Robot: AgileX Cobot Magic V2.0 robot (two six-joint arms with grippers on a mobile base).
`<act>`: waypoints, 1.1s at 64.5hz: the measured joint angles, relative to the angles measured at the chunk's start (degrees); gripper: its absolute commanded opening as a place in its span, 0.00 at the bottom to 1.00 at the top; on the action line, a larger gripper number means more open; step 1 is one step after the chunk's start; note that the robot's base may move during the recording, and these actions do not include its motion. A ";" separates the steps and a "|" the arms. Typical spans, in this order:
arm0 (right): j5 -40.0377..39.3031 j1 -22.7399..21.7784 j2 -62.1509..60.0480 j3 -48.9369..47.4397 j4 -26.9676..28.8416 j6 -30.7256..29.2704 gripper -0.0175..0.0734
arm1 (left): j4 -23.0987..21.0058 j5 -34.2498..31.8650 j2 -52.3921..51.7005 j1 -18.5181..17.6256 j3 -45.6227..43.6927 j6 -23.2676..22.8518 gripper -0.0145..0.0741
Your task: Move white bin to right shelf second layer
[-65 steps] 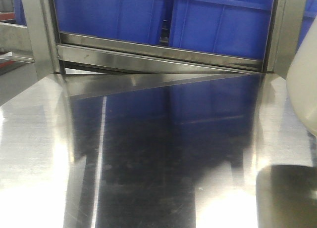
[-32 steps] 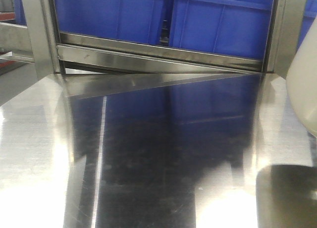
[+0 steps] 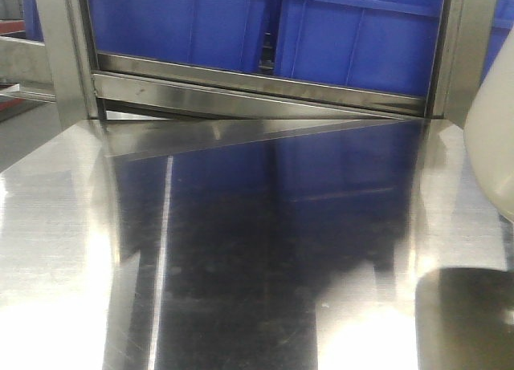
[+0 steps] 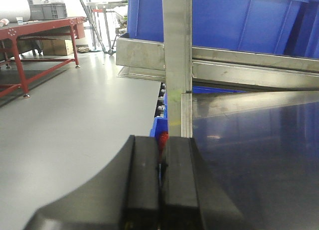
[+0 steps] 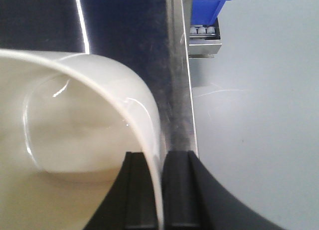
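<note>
The white bin (image 5: 75,140) fills the left of the right wrist view, mouth open to the camera, its smooth cream inside bare and glossy. The right gripper (image 5: 158,157) has it by the rim: its two black fingers (image 5: 179,190) pinch the thin wall, one inside the tub and one outside. From the front view only a curved slice of the bin (image 3: 494,145) shows, at the far right edge, over the mirror-like steel shelf (image 3: 241,266), with a dark reflection on the sheet below it. Whether its base touches the sheet, I cannot tell.

Out from there, the bin sits near the shelf's right edge, and the steel lip (image 5: 180,90) runs just beside the outer finger, with grey floor (image 5: 259,115) past it. At the top of that view, a blue crate corner (image 5: 212,0) sits above a few small rollers (image 5: 202,30).

Behind the shelf, two large blue crates (image 3: 185,25) stand side by side on a steel rail (image 3: 257,85) and are mirrored in the sheet.

Over to the left gripper (image 4: 160,155): its fingers (image 4: 142,190) are pressed together with nothing between them, low beside the steel upright (image 4: 177,65) at the shelf's left corner. Beyond it lies open floor and a red bench (image 4: 30,30) far off.
</note>
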 measured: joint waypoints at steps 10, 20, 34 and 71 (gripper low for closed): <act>0.00 0.00 0.00 0.00 0.00 0.00 0.28 | 0.00 0.00 0.00 0.00 0.00 0.00 0.26; 0.00 0.00 0.00 0.00 0.00 0.00 0.28 | 0.00 0.00 0.00 0.00 0.00 0.00 0.26; 0.00 0.00 0.00 0.00 0.00 0.00 0.28 | 0.00 0.00 0.00 0.00 0.00 0.00 0.26; 0.00 0.00 0.00 0.00 0.00 0.00 0.28 | 0.00 0.00 0.00 0.00 0.00 0.00 0.26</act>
